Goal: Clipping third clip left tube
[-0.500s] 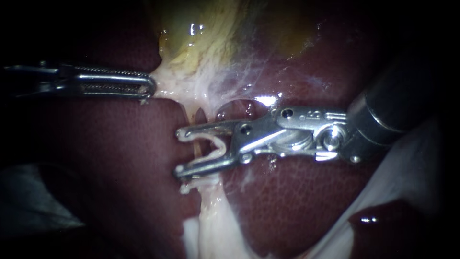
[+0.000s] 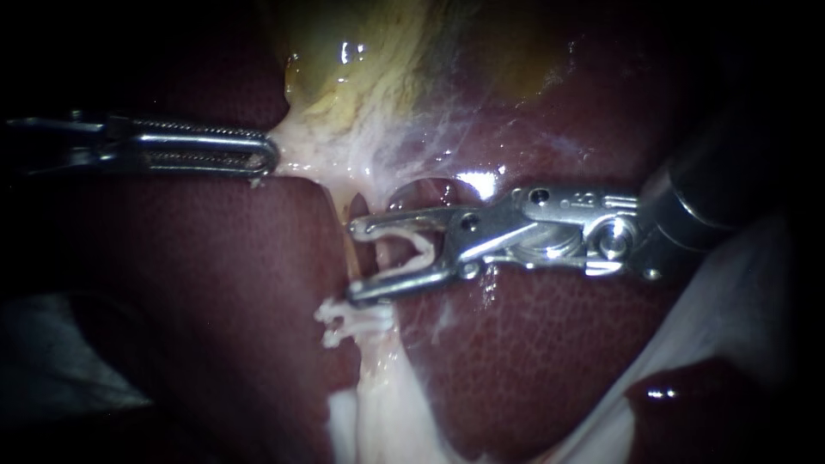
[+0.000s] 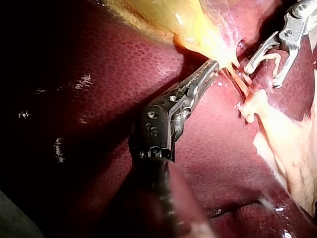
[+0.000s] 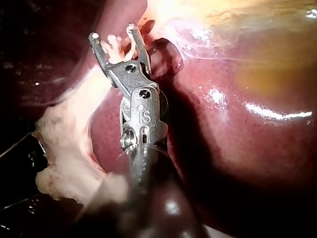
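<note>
- Endoscope: the left instrument [image 2: 271, 157] is clamped on pale tissue [image 2: 296, 150] below the gallbladder [image 2: 361, 69]. The right instrument [image 2: 356, 262] has its jaws wide, cradling an unsqueezed clip [image 2: 418, 251]. The tips are just right of the tube [image 2: 359, 209], just above the placed clips [image 2: 344, 325].
- Left wrist: same clamp from the left instrument [image 3: 213, 65], with the tube [image 3: 237, 84] running off its tip.
- Right wrist: the right instrument [image 4: 112, 30] looks mid-positioning. It probably needs seating around the tube, then a squeeze.

We see darkness closing in at every edge. Bright light pools at the middle. A white sheet [image 2: 739, 292] lies lower right and a grey fold [image 2: 69, 361] lower left.
</note>
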